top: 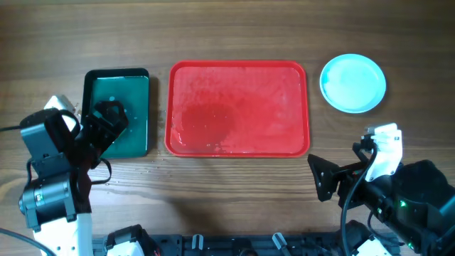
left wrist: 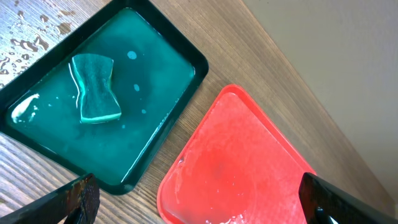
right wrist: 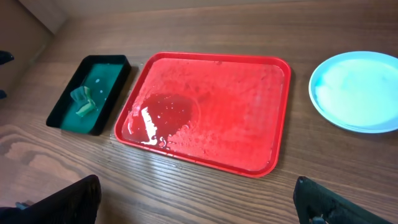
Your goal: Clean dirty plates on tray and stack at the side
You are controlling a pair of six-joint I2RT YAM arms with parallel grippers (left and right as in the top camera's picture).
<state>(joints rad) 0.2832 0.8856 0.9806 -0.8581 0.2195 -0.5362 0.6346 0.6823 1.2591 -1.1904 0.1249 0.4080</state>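
The red tray (top: 237, 108) lies in the middle of the table, wet, with no plates on it; it also shows in the left wrist view (left wrist: 242, 174) and the right wrist view (right wrist: 205, 106). A light turquoise plate stack (top: 352, 82) sits to its right on the table, also in the right wrist view (right wrist: 357, 90); only the top plate shows. My left gripper (left wrist: 199, 202) is open and empty above the green tray. My right gripper (right wrist: 196, 202) is open and empty over the table in front of the red tray's right corner.
A dark green black-rimmed tray (top: 117, 112) with teal water stands left of the red tray; a green sponge (left wrist: 94, 88) lies in it. Water drops wet the wood beyond it (left wrist: 31, 31).
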